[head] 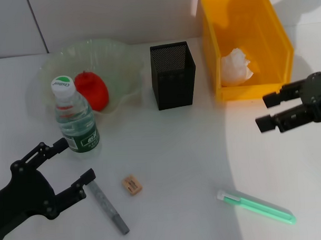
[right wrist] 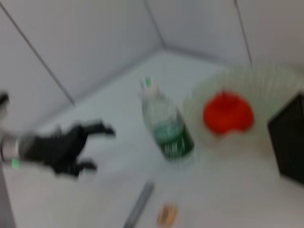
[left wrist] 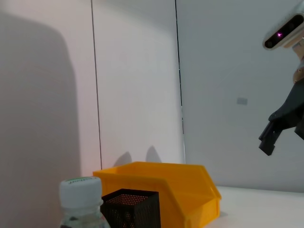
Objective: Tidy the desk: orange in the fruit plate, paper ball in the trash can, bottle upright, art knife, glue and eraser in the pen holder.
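Observation:
The orange (head: 91, 90) lies in the pale-green fruit plate (head: 121, 63) at the back left. The bottle (head: 76, 117) stands upright in front of the plate. The black mesh pen holder (head: 173, 75) is mid-table. Beside it, the yellow trash can (head: 247, 32) holds the paper ball (head: 236, 65). The eraser (head: 131, 184), a grey glue stick (head: 107, 206) and the green art knife (head: 256, 205) lie on the table near the front. My left gripper (head: 75, 161) is open and empty, just in front of the bottle and above the grey stick's end. My right gripper (head: 264, 112) hangs open and empty in front of the trash can.
The white table meets a white wall behind the plate and trash can. In the right wrist view I see the bottle (right wrist: 166, 126), orange (right wrist: 227, 114), eraser (right wrist: 167, 214) and left gripper (right wrist: 97, 147). The left wrist view shows the bottle cap (left wrist: 80, 190), pen holder (left wrist: 130, 209) and trash can (left wrist: 161, 183).

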Available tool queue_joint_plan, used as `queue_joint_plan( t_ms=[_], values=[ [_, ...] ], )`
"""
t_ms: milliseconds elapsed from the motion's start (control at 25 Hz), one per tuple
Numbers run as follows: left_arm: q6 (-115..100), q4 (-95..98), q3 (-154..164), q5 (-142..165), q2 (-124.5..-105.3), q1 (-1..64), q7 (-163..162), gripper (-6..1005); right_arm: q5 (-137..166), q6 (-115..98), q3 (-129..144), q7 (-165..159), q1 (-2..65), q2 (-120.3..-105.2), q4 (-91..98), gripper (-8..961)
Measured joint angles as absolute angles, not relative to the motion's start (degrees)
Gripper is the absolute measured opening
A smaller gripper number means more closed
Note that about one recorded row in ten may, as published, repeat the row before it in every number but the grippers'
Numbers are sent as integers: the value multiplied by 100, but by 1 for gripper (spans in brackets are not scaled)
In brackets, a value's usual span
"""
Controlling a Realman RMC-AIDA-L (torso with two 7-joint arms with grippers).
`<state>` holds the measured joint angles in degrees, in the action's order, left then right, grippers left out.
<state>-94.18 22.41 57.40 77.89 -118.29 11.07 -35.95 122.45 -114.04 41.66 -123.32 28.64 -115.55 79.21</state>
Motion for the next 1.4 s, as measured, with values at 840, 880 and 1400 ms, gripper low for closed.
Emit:
queue_joint_plan(
  t_ms=[840, 880, 1400],
  values=[
    [-9332, 2167, 5704, 7788, -11841, 1160, -3621, 806, 14868, -11392, 8093, -12997, 3245, -11941, 9339, 821],
    [-9327, 2162, 5704, 7778, -11846, 1160, -3621, 806, 14874, -11287, 8255, -13051, 3186, -11934, 9376, 821],
    [-9295, 2072, 5713, 7777, -11848, 1268, -3621, 805, 14941, -10599, 9410, -14149, 3185, -11939, 9065, 820]
  ],
)
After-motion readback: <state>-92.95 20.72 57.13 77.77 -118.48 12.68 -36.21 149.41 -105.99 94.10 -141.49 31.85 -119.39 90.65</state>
